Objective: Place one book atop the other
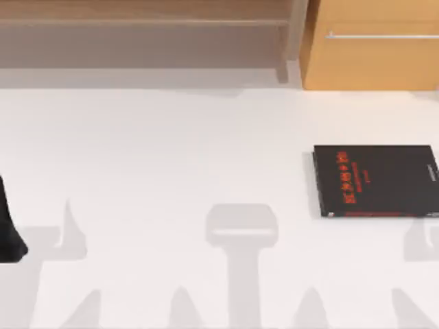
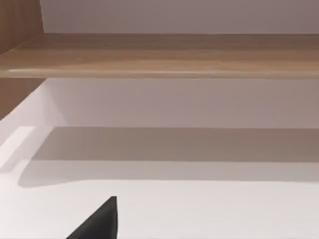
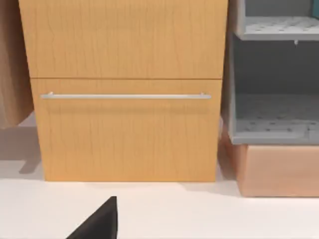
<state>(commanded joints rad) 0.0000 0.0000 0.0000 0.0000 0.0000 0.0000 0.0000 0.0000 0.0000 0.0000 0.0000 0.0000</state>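
One black book [image 1: 376, 180] lies flat on the white table [image 1: 171, 157], far to the right side, cover up with red lettering, a red strip along its near edge. Its right end runs off the edge of the top view. Nothing rests on it, nothing touches it.

Left arm sits at the far left edge of the table, a dark piece of it [image 1: 9, 233] poking in, well apart from the book. Left gripper: one dark finger tip [image 2: 99, 221] shows low in the left wrist view, above bare white table, facing a wooden shelf [image 2: 164, 55] with open space beneath it. Cannot tell whether those fingers are apart or together.

Right gripper: one dark finger tip [image 3: 99, 221] shows low in the right wrist view, over the table, facing a light wooden cabinet [image 3: 124, 89] with a silver bar handle [image 3: 124, 96]. Beside the cabinet stands a grey rack [image 3: 274, 74] on a wooden base. Again cannot tell if fingers are apart or together.

From above, the cabinet stands at the back right, behind the black book; the shelf spans the back left.
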